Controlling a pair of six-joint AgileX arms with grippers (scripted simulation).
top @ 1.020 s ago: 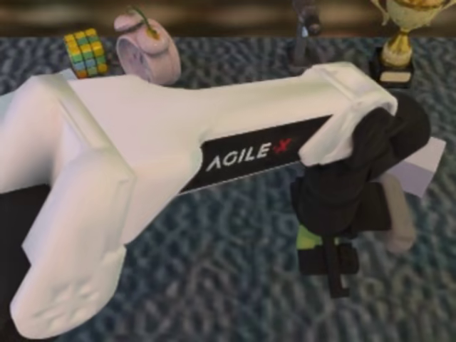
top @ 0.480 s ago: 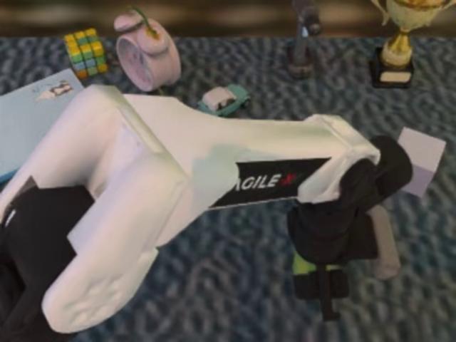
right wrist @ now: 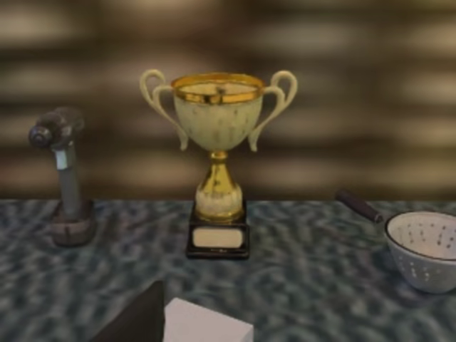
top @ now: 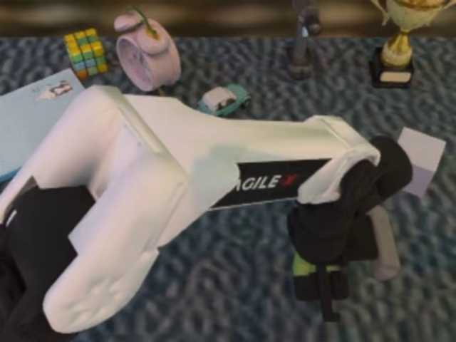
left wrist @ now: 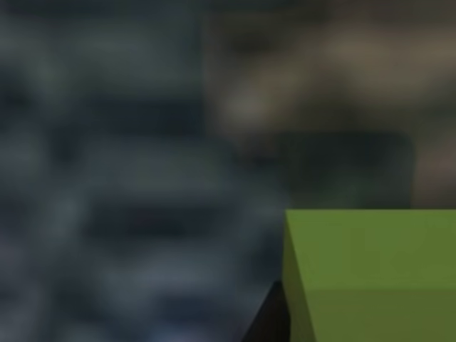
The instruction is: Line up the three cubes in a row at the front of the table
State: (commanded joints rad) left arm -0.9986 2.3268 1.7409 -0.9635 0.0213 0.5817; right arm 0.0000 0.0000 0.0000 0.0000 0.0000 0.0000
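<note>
AgileX's left pincer hangs low over the front of the surface, clamped on the lime-green cube (placement looks under way); letting go should follow, lavender-white cube waiting behind.

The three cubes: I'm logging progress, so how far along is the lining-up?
No row shows yet. In hand: the left gripper is over the lime-green cube near the table's front. Left: the lavender-white cube sits farther back at right; the magenta cube isn't visible.
</note>
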